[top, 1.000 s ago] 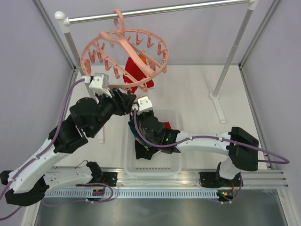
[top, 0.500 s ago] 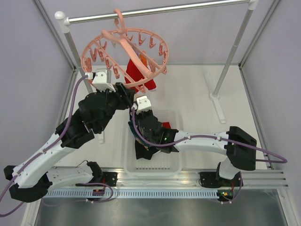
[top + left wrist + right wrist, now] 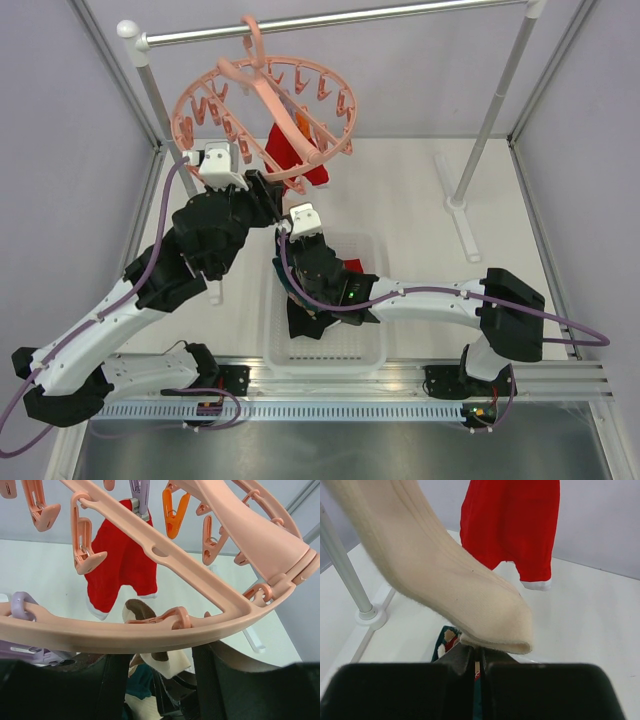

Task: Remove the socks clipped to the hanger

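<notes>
The salmon-pink hanger (image 3: 262, 108) hangs by its hook from the metal rail. A red sock (image 3: 296, 158) is clipped to it and hangs down; it also shows in the left wrist view (image 3: 120, 570) and in the right wrist view (image 3: 512, 525). A beige-brown sock (image 3: 162, 659) hangs from a clip (image 3: 167, 621) under the hanger's rim (image 3: 150, 637). My right gripper (image 3: 479, 652) is shut on the lower edge of this beige sock (image 3: 440, 575), just below the hanger (image 3: 293, 226). My left gripper (image 3: 160, 659) is open, its fingers just under the rim, one on each side of the sock's clip (image 3: 272, 195).
A white basket (image 3: 376, 350) stands under the right arm with dark socks (image 3: 308, 318) in it, and a teal patterned sock (image 3: 445, 641) lies below my right gripper. The rail (image 3: 340, 20) rests on posts at the left (image 3: 150, 90) and right (image 3: 495, 110), with a post base (image 3: 370, 616) nearby.
My left arm has moved forward, bringing its gripper under the hanger's rim. The hanger has only tilted slightly. The right arm has hardly moved.
</notes>
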`<state>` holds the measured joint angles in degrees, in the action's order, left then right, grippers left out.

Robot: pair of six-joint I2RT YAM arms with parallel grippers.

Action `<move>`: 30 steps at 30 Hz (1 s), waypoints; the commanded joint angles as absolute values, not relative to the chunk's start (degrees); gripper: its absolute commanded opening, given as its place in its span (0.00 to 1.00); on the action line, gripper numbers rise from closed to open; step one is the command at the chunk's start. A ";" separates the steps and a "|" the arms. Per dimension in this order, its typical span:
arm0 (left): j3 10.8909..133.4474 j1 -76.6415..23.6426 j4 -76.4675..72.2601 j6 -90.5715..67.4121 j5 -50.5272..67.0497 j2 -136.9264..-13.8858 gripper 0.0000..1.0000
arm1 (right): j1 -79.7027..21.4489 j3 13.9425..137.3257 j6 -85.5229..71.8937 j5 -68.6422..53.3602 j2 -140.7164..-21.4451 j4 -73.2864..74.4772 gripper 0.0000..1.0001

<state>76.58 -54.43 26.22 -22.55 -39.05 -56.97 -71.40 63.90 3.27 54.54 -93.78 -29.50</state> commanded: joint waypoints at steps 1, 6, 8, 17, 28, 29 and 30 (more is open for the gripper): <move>79.19 -54.41 23.03 -19.51 -41.22 -57.04 0.54 | -71.37 66.09 3.87 55.99 -94.22 -30.32 0.01; 80.07 -54.40 22.85 -18.55 -41.75 -57.39 0.46 | -71.28 65.31 3.60 56.25 -93.87 -30.23 0.01; 80.16 -54.41 22.94 -18.37 -41.75 -57.48 0.43 | -71.37 64.95 3.60 56.34 -93.61 -30.32 0.01; 80.42 -54.40 22.94 -17.84 -41.22 -57.74 0.18 | -71.45 63.55 3.52 56.69 -92.46 -30.41 0.01; 80.77 -54.40 22.94 -18.02 -39.11 -57.48 0.02 | -70.23 57.13 0.00 56.95 -86.67 -29.62 0.01; 80.77 -54.49 23.03 -18.02 -39.02 -57.39 0.02 | -69.96 56.43 -1.65 56.95 -86.23 -29.36 0.01; 80.68 -54.41 23.03 -18.10 -38.76 -57.39 0.02 | -69.87 56.08 -1.93 56.69 -85.87 -29.09 0.01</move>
<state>78.17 -54.43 26.00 -20.03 -39.72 -57.71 -70.48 56.99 0.75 55.59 -89.01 -28.62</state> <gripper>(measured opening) 0.338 0.014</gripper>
